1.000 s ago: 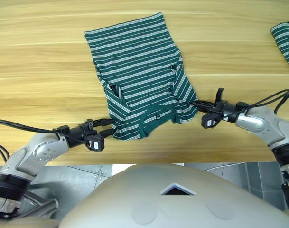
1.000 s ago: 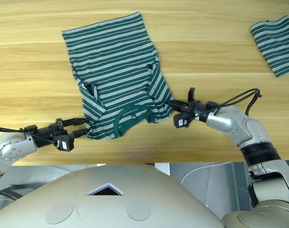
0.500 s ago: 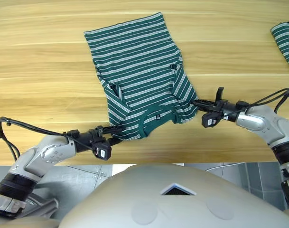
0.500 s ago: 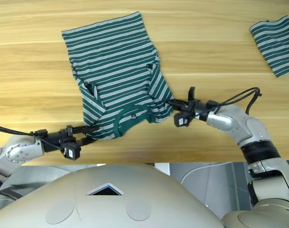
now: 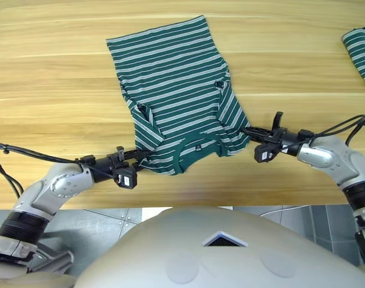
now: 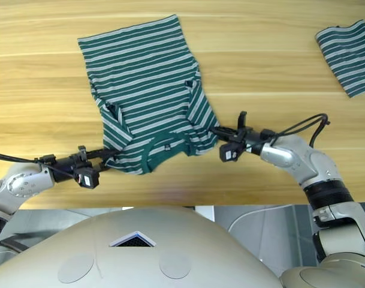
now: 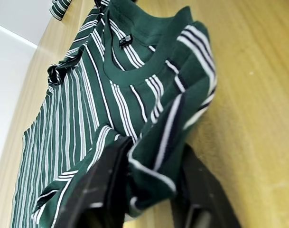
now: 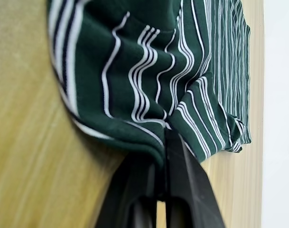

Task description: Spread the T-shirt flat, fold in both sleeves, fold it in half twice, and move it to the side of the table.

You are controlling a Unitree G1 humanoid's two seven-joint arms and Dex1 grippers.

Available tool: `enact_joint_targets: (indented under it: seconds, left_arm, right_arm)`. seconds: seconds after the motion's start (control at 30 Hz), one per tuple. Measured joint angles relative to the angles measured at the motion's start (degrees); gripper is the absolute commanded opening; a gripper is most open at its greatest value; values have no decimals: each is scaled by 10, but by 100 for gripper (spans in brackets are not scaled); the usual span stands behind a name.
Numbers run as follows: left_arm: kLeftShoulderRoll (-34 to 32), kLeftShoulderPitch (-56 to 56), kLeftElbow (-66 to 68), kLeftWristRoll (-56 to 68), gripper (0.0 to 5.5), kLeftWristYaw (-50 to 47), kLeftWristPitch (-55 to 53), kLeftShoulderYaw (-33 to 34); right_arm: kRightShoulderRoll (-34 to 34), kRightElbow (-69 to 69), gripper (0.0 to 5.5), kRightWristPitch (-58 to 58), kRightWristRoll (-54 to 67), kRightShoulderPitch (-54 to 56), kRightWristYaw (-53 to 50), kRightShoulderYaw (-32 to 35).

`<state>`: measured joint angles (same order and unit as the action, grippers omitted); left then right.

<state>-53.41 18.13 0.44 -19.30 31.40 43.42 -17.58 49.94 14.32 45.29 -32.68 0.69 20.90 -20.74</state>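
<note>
At near edge of surface (image 5: 50, 78), find T-shirt (image 5: 176, 96) collar-nearest, sleeves tucked in. Note left gripper (image 5: 146, 158) clamped on its near-left shoulder corner, right gripper (image 5: 246, 128) on near-right; probably held to carry both far for half-fold.

A small folded cloth (image 6: 347, 57), dark green with thin pale stripes, lies flat at the far right of the table (image 6: 260, 78), well apart from everything else on it. Its near end reaches further toward the right edge than its far end, so it sits slightly askew. Below the table's near edge, grey floor tiles (image 5: 92, 216) show, with pale joints between them.
</note>
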Motion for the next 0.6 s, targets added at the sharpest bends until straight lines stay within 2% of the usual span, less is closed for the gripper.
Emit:
enact_joint_targets:
  seconds: [0.1,0.23,0.47,0.6]
  left_arm:
    - [-2,0,4,5,34,4,2,0]
    - [-5,1,4,10,8,4,4,5]
    - [-4,1,27,25,7,-2,16,18]
    - [15,-59,109,29,6,-26,41,26]
  right_arm:
    - [0,0,0,0,0,0,0,0]
    - [0,1,0,0,0,0,-1,0]
    - [-1,7,0,5,1,2,-5,0]
    - [-32,31,0,25,-4,16,-37,-1]
